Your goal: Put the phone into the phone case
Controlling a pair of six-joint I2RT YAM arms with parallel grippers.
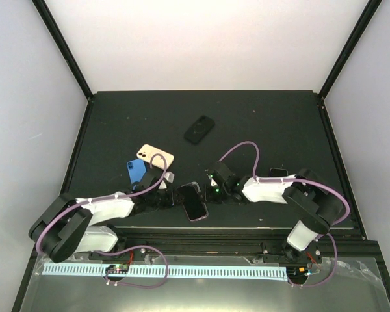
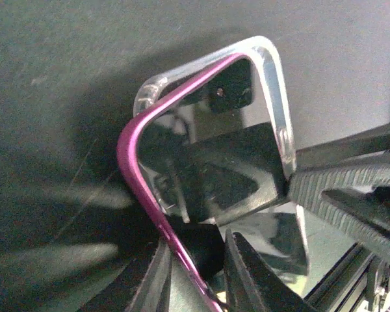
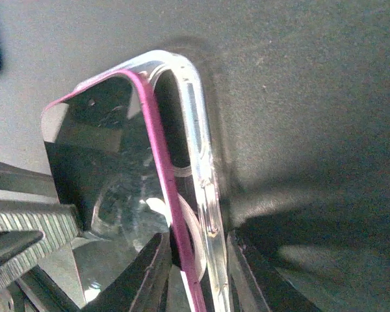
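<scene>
The phone [image 1: 195, 203], dark-screened with a magenta rim, is held off the table between both grippers near the front edge. In the left wrist view the clear phone case [image 2: 279, 97] sits askew behind the phone [image 2: 208, 169], one corner spread away from it. My left gripper [image 2: 198, 273] has its jaws closed around the phone's magenta edge. My right gripper [image 3: 195, 260] is shut on the magenta edge and the clear case wall [image 3: 198, 143] together. In the top view the left gripper [image 1: 175, 196] and the right gripper [image 1: 210, 190] flank the phone.
Further back on the dark mat lie a black phone [image 1: 199, 129], a tan phone [image 1: 156, 156] and a blue one [image 1: 136, 170]. A small dark item [image 1: 279, 171] lies behind the right arm. Black frame rails border the mat.
</scene>
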